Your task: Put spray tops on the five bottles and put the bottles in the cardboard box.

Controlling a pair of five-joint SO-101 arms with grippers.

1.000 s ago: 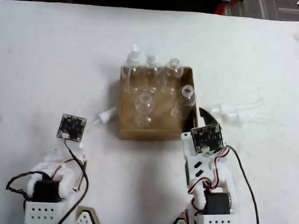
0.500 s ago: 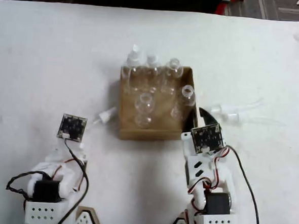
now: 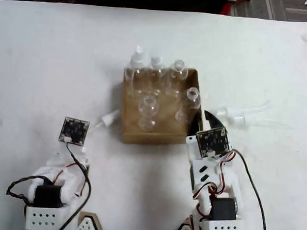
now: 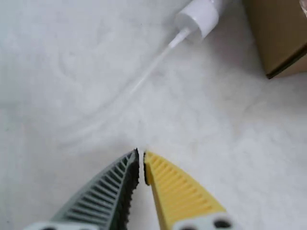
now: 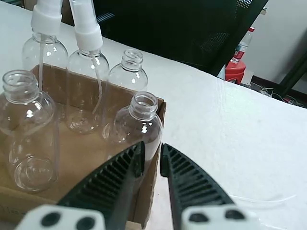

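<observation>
Five bottles stand in the cardboard box in the high view. Two at the far wall carry spray tops; three have open necks. One loose spray top lies on the table just beside the box's left wall, and two more tops lie on the right side. The left arm sits near the left-hand top, and the right arm reaches to the box's near right corner. The step in hand is judged to be fetching a loose top and fitting it to an open neck.

In the left wrist view, the left hand hangs over bare table with its fingers together, holding nothing. The white head of the loose spray top lies ahead, next to a corner of the box, and its thin clear tube trails back toward the hand. The hand should open fully before descending. It should grip the white head, not the tube, which looks too thin and flexible to hold. The approach should keep clear of the box wall.

In the right wrist view, the right hand is empty, its fingers a narrow gap apart, close to the corner bottle. This bottle is open-necked and looks light, so it will likely tip under a sideways push. The right hand could steady its body below the neck. The tube should enter the neck first, with the head kept upright, before the top is pressed down.
</observation>
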